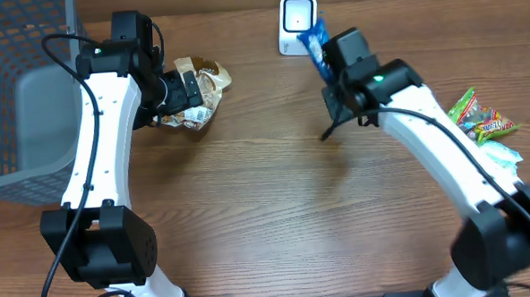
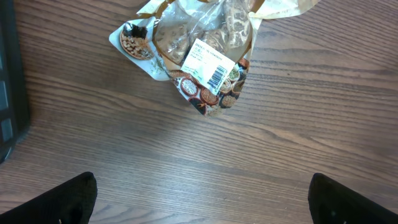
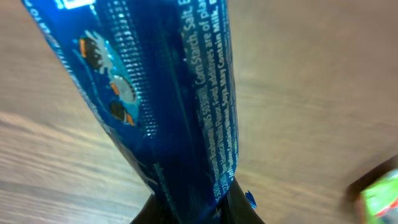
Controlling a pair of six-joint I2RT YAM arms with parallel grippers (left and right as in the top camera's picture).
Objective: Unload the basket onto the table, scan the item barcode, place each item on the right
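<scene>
While the right jaws clamp a blue packet (image 3: 180, 106), top cropped, the left jaws stand apart.

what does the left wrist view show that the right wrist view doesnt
Only the left wrist view: a clear plastic snack bag with brown patterned print lying on the table, its white barcode label facing up, and the left gripper open, short of the bag, holding nothing. Only the right wrist view: a glossy blue wrapper with white print pinched in the shut right gripper, plus a blurred green packet at the edge. Both: the brown wooden table.
</scene>
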